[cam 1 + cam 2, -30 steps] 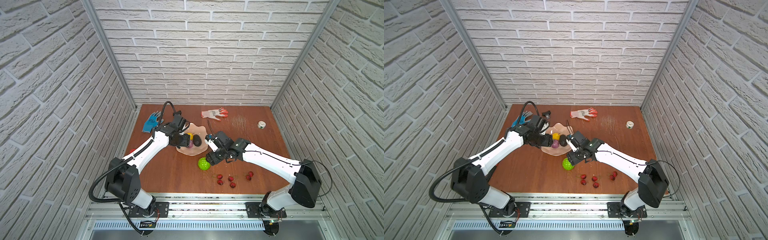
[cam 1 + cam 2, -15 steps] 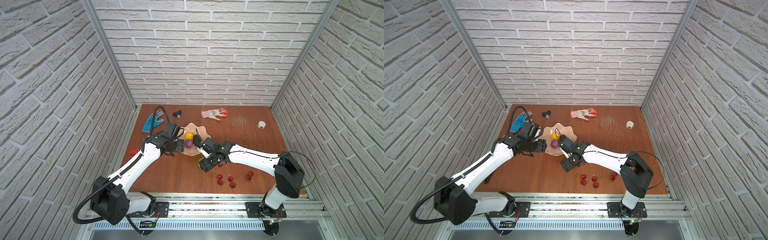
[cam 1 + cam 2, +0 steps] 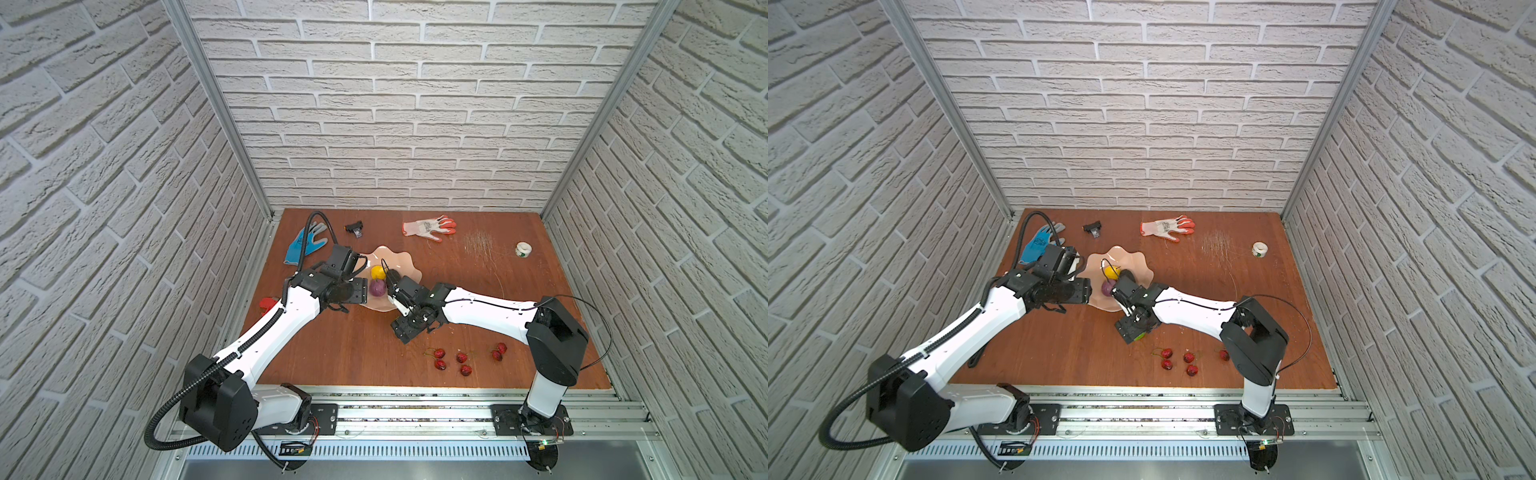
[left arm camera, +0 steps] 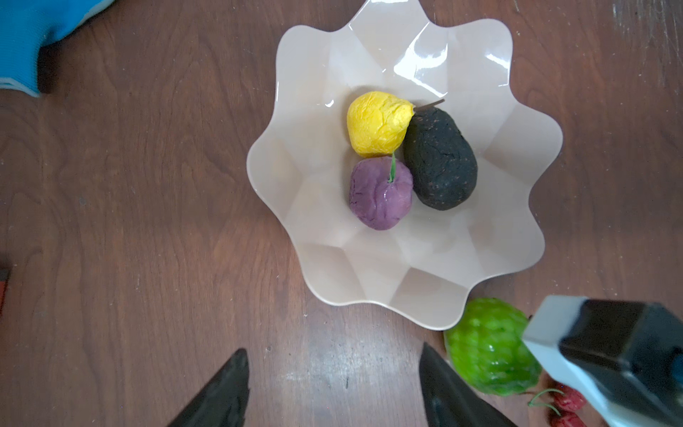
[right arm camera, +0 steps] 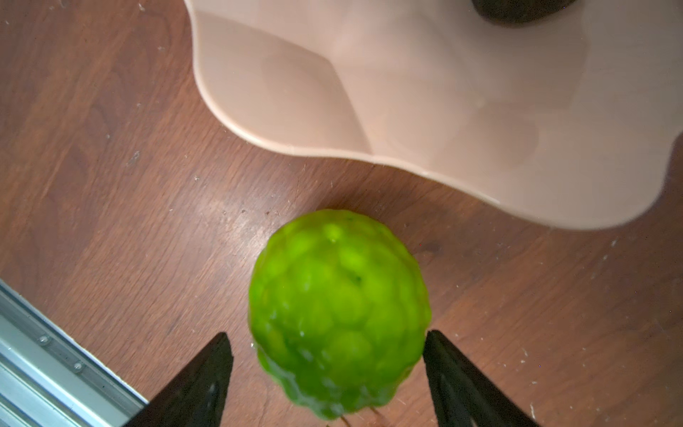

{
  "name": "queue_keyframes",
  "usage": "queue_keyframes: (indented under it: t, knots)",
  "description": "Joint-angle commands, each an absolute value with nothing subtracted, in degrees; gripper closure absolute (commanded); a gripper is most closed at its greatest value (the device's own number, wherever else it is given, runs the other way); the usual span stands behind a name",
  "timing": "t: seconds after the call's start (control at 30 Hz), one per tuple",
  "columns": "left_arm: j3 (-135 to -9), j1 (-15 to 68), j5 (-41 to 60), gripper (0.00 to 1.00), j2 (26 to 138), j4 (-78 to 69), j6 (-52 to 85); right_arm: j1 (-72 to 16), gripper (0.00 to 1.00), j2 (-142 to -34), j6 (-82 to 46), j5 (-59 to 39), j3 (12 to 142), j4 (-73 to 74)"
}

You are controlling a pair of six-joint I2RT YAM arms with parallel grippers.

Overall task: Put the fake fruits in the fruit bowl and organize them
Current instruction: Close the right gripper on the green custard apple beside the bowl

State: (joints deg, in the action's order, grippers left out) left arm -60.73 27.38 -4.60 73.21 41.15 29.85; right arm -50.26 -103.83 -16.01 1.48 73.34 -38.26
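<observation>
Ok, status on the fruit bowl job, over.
Left jaws open, empty. Right jaws open astride bumpy bright-green plastic ball, outside glossy peach scalloped bowl. Small red stemmed berries on table. Nothing blocking.

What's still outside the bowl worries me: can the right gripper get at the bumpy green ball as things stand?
Likely yes: the right gripper stands open astride the green ball, which lies on the table beside the fruit bowl; nothing blocks it.
</observation>
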Motion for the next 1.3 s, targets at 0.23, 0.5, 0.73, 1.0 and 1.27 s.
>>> queue_keyframes:
  t: [0.23, 0.5, 0.73, 1.0, 1.27]
  knots:
    - [-59.6, 26.5, -5.5, 0.27, 70.8, 40.7, 30.1, -50.5, 0.17, -107.8, -15.3, 1.9, 75.8, -35.2]
    - [-59.2, 26.1, -5.6, 0.27, 70.2, 41.2, 29.8, -50.5, 0.19, -109.7, -15.6, 1.4, 75.8, -33.7]
    - [-58.7, 25.8, -6.0, 0.27, 69.5, 41.6, 29.8, -50.5, 0.17, -110.3, -15.8, 1.1, 75.5, -31.7]
    - [-58.2, 25.7, -6.3, 0.27, 68.6, 42.0, 30.1, -50.6, 0.30, -109.5, -16.6, 0.3, 74.1, -30.8]
    - [-57.9, 25.4, -6.0, 0.27, 68.8, 41.4, 30.1, -50.5, 0.34, -104.7, -16.2, 0.9, 71.1, -32.5]
